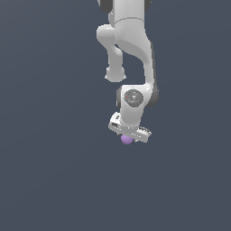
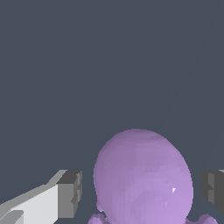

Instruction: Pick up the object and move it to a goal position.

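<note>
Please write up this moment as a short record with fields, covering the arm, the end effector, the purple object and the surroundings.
arm: white Panda arm, reaching down from the top of the exterior view
end effector: lowered over the object
fingers: one on each side of the object, a gap showing on both sides in the wrist view
object: small light-purple blob, partly hidden under the end effector in the exterior view
contact: none visible
surroundings: plain dark grey surface
</note>
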`<state>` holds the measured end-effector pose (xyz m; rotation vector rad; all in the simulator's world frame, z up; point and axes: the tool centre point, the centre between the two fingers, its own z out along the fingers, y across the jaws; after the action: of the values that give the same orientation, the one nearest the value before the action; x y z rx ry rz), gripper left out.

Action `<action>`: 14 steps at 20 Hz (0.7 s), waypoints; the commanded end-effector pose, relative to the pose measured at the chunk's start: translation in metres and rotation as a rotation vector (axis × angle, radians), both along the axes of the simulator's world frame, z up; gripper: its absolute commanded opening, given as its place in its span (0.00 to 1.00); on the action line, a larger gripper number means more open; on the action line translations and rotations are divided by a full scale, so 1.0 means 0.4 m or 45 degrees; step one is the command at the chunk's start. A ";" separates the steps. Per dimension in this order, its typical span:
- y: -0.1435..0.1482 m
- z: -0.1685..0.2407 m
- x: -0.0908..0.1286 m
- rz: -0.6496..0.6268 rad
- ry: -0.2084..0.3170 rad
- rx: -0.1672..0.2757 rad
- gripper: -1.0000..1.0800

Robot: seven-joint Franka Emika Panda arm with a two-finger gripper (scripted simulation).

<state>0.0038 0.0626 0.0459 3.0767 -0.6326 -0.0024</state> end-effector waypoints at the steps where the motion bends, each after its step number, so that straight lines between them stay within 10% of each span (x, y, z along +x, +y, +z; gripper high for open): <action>1: 0.000 -0.014 0.002 -0.001 -0.002 0.000 0.96; 3: 0.000 -0.015 0.004 -0.001 -0.002 0.000 0.96; 4: 0.000 -0.015 0.004 -0.001 -0.002 0.000 0.00; 14: 0.002 -0.014 0.004 0.000 -0.003 0.001 0.00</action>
<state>0.0055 0.0632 0.0406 3.0778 -0.6329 0.0011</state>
